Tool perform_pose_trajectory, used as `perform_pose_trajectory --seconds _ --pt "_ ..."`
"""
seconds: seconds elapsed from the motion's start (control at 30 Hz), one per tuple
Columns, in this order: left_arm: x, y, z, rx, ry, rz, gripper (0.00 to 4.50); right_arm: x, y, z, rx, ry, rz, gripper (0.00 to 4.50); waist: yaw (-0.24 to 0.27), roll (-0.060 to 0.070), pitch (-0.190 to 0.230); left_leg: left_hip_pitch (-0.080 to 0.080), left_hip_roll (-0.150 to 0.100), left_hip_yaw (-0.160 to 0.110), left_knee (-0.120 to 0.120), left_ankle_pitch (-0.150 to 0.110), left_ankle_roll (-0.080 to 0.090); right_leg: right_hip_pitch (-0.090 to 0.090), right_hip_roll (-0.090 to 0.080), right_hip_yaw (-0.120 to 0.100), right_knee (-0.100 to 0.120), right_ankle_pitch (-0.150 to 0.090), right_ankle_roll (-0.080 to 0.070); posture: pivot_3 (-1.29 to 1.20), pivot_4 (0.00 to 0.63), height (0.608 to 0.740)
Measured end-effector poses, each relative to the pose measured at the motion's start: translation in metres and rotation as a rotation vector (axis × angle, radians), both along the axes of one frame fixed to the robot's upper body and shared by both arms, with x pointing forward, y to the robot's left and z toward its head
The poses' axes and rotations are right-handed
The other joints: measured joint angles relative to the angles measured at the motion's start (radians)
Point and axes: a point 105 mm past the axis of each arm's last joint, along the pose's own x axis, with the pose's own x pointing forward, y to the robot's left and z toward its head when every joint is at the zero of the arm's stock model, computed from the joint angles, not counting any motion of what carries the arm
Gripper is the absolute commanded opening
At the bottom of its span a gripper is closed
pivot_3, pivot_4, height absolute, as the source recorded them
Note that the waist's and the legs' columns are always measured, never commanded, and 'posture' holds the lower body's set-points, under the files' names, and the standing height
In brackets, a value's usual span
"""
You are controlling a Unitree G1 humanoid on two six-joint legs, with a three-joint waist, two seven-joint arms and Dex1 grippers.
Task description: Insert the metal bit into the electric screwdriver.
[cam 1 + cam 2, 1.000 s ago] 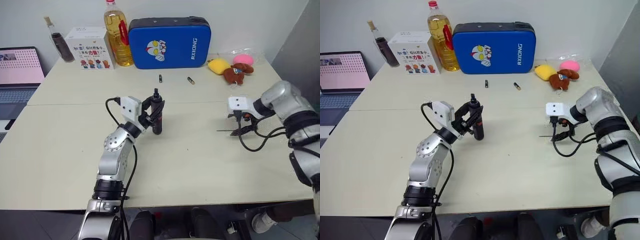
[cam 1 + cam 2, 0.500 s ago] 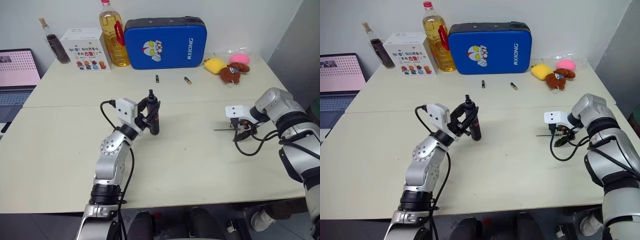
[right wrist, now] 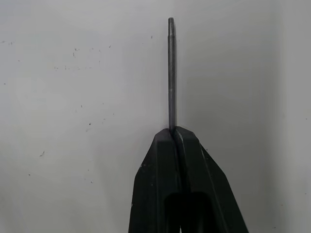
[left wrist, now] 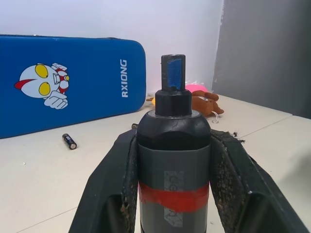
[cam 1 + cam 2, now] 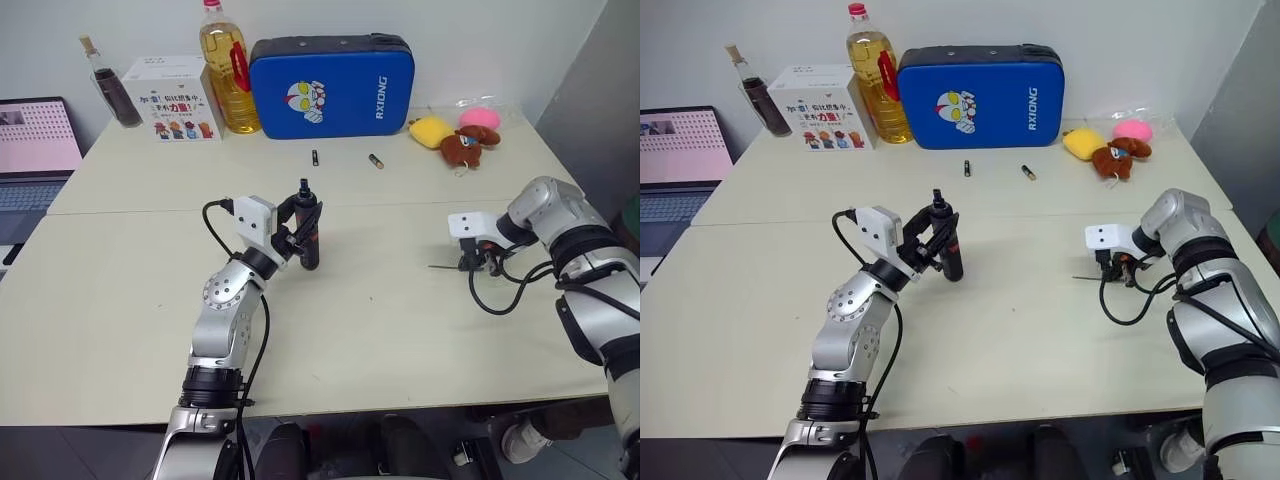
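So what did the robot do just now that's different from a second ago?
The right hand shut on the bit; a second ago its fingers were open around it on the table. The bit lies flat there, not lifted yet. The left hand stayed put, holding the screwdriver upright as before. The things at the back of the table did not move.

We see dark grey electric screwdriver [image 4: 173, 170], red band; blue case [image 5: 331, 84] behind it, cartoon print; cream counter [image 5: 380, 320]; grey metal bit [image 3: 171, 73].

Blue case [image 5: 331, 85], oil bottle [image 5: 224, 70], plush toys [image 5: 462, 137] along table's far edge.
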Motion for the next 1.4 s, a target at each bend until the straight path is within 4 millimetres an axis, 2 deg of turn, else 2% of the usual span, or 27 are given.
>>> perform_pose_trajectory --seconds 0.23,0.33,0.43,0.5,0.53,0.6,0.8,0.93,1.03,1.1,1.27,1.4 --pt "-0.001 -0.004 0.000 -0.001 -0.003 -0.012 1.68 -0.001 -0.005 0.000 0.029 -0.010 -0.016 0.03 0.000 0.000 0.000 0.000 -0.001 0.000 0.000 0.000 0.000 0.000 0.000 0.000 0.000 0.000 0.000 0.00 0.150 0.740" --pt "-0.001 -0.003 0.000 -0.001 -0.005 -0.010 1.68 0.003 0.002 0.011 0.175 -0.025 -0.088 0.03 0.001 0.000 0.000 0.000 -0.001 0.000 0.000 0.000 0.000 0.000 0.000 0.000 0.000 0.000 0.000 0.00 0.150 0.740" --pt "-0.001 -0.001 0.000 0.002 -0.006 -0.004 1.68 0.010 0.026 0.044 0.411 -0.059 -0.132 0.03 -0.002 0.001 0.001 0.000 0.000 -0.001 0.000 0.000 0.000 -0.001 0.000 0.000 0.000 0.000 0.000 0.00 0.150 0.740" --pt "0.000 -0.001 0.001 0.002 -0.006 -0.003 1.68 0.013 0.052 0.081 0.619 -0.101 -0.142 0.03 -0.004 0.003 0.001 -0.001 0.001 -0.002 0.000 0.000 0.000 -0.002 -0.001 0.001 0.001 0.000 0.000 0.00 0.150 0.740" --pt "0.000 -0.002 0.001 0.003 -0.004 -0.004 1.68 0.010 0.067 0.101 0.716 -0.123 -0.122 0.03 -0.002 0.003 0.001 -0.002 0.001 -0.004 0.000 0.000 0.000 -0.001 -0.001 0.000 0.000 0.000 0.000 0.00 0.150 0.740" --pt "0.000 -0.003 0.002 0.003 -0.001 -0.009 1.68 0.000 0.092 0.129 0.883 -0.152 -0.107 0.03 0.003 0.004 0.001 -0.003 0.001 -0.006 0.000 0.000 0.000 -0.001 -0.001 -0.001 0.000 0.000 0.000 0.00 0.150 0.740" --pt "0.007 -0.014 0.009 0.012 0.013 -0.049 1.68 -0.009 0.140 0.163 1.203 -0.194 -0.246 0.03 0.017 0.004 0.001 -0.006 -0.001 -0.007 0.001 0.000 -0.001 -0.003 0.000 -0.001 0.001 0.000 0.000 0.00 0.150 0.740" --pt "0.012 -0.032 0.036 -0.023 -0.049 -0.092 1.68 -0.009 0.160 0.186 1.394 -0.270 -0.350 0.03 0.020 0.003 0.001 -0.017 -0.002 -0.005 0.003 0.001 -0.001 -0.011 0.000 -0.002 0.001 0.000 0.000 0.00 0.150 0.740" --pt "0.013 -0.045 0.054 -0.064 -0.093 -0.115 1.68 -0.011 0.173 0.197 1.489 -0.325 -0.391 0.03 0.018 0.003 0.001 -0.020 -0.002 -0.002 0.003 0.002 -0.003 -0.015 0.000 -0.002 0.002 0.001 0.001 0.00 0.150 0.740" --pt "0.013 -0.053 0.058 -0.078 -0.101 -0.129 1.68 -0.012 0.176 0.200 1.538 -0.358 -0.421 0.03 0.016 0.003 0.001 -0.020 -0.002 -0.002 0.002 0.001 -0.002 -0.016 0.000 -0.002 0.002 0.001 0.001 0.00 0.150 0.740" --pt "0.021 -0.055 0.041 -0.093 -0.056 -0.103 1.68 -0.011 0.177 0.192 1.593 -0.416 -0.492 0.03 0.014 0.003 0.001 -0.019 -0.002 -0.001 0.002 0.001 -0.002 -0.016 0.001 -0.002 0.002 0.001 0.001 0.00 0.150 0.740" --pt "0.022 -0.055 0.018 -0.076 -0.012 -0.080 1.68 -0.010 0.184 0.179 1.599 -0.434 -0.529 0.03 0.010 0.004 0.001 -0.019 -0.002 0.000 0.001 0.001 -0.002 -0.017 0.001 -0.002 0.002 0.001 0.001 0.00 0.150 0.740"
